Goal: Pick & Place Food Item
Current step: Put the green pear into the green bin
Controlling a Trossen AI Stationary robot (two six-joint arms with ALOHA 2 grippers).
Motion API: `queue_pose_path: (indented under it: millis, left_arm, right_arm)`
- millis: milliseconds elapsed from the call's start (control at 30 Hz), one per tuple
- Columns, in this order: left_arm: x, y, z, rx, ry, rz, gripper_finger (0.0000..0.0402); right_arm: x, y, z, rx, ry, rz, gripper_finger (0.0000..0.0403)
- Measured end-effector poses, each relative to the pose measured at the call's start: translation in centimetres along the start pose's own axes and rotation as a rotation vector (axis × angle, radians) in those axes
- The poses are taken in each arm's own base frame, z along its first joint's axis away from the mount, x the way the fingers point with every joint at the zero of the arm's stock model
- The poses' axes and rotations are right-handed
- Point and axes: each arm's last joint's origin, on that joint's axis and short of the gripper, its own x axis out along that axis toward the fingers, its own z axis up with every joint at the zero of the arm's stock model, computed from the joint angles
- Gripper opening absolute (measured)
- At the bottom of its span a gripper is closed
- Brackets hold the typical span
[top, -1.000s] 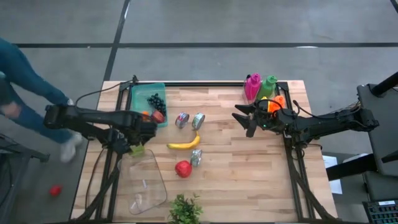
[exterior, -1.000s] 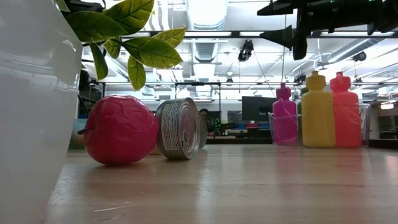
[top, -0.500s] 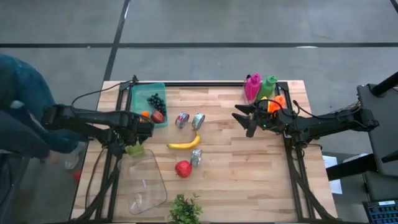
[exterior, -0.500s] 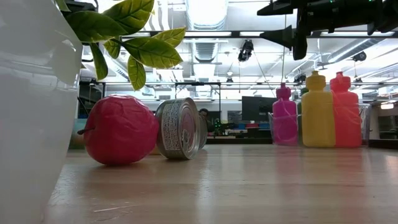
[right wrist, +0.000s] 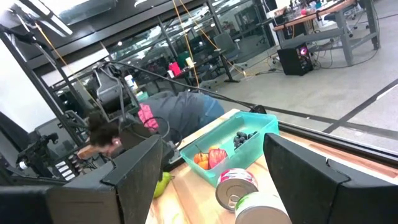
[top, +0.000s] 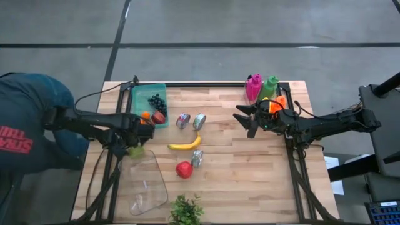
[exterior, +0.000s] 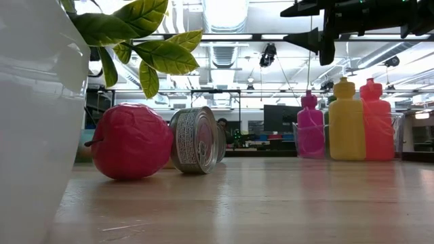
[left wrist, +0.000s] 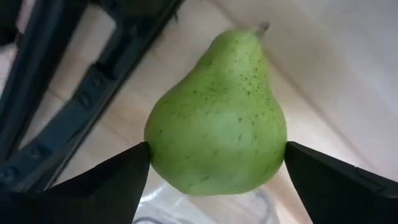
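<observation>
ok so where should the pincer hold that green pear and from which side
On the wide lower belly, one finger per flank. The left pincer already has the green pear that way, its fingers touching the fattest part, the narrow stem end pointing away. The neck tapers and would probably slip. In the high view the pear is at the table's left edge.

The person point(top: 28, 134) beside the table's left edge has bent lower — now closer to the left arm.

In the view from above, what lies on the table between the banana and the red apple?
A small tin can lies between the banana and the red apple, just right of the apple. The high view shows this.
</observation>
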Motion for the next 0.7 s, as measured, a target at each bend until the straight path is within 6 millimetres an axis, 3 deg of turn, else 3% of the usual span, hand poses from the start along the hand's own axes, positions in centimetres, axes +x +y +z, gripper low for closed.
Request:
queue_pose_path:
  millis: [133, 700]
  left_arm:
    - [0.96, -0.04, -0.03, 0.007, 0.070, 0.020, 0.0364]
    - [0.95, -0.07, -0.03, 0.007, 0.063, 0.016, 0.0364]
  right_arm:
    - [0.00, 0.01, 0.01, 0.000, 0.000, 0.000, 0.0276]
    - [0.00, 0.00, 0.01, 0.000, 0.000, 0.000, 0.0276]
